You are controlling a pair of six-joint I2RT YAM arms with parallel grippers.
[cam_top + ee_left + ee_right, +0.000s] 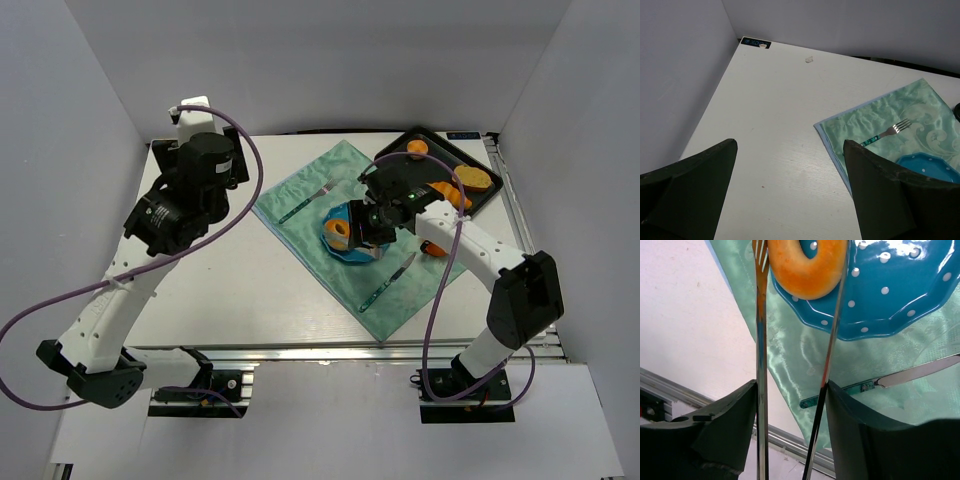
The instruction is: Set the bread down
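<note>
My right gripper [790, 387] is shut on a pair of metal tongs [761, 340]. The tongs' tips hold a golden-orange ring-shaped bread [807, 270] at the left edge of the blue dotted plate [890, 305]. In the top view the bread [340, 233] is over the plate [355, 255], with the right gripper [372, 225] just right of it. A second ring bread [417, 148] lies in the black tray [440, 135]. My left gripper [790, 145] is open and empty above the bare table, left of the cloth.
The plate sits on a green cloth [300, 215], with a fork [310, 198] on its far side and a knife [395, 277] on its near side. The tray at the back right also holds an oval bun [473, 178] and a croissant-shaped piece [450, 193].
</note>
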